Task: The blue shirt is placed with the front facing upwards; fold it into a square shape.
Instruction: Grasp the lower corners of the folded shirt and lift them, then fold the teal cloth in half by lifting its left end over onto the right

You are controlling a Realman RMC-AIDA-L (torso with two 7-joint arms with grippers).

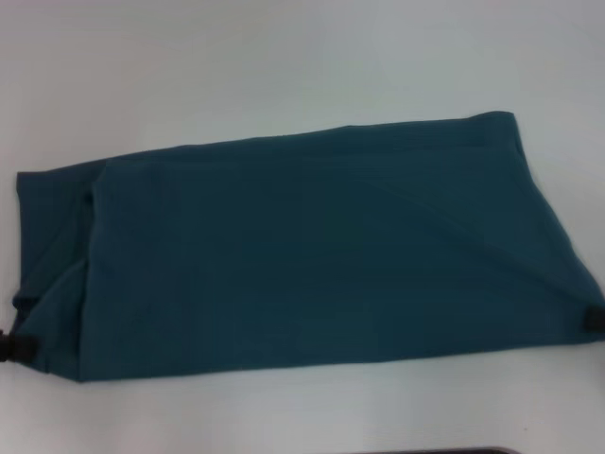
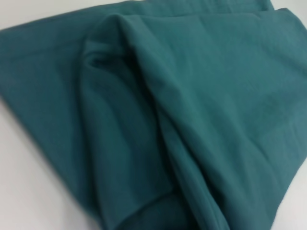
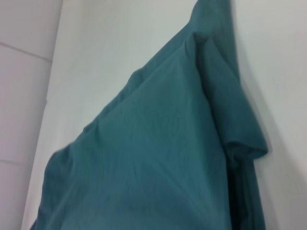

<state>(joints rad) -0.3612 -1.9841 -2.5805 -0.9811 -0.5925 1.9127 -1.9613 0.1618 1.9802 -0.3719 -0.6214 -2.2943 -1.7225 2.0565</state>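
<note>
One blue shirt (image 1: 312, 255) (folded) — two grippers.

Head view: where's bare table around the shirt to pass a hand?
Bare table runs wide beyond the blue shirt, with a narrower strip along its near edge. It is crowded at both near corners, where the left hand and right hand sit.
</note>
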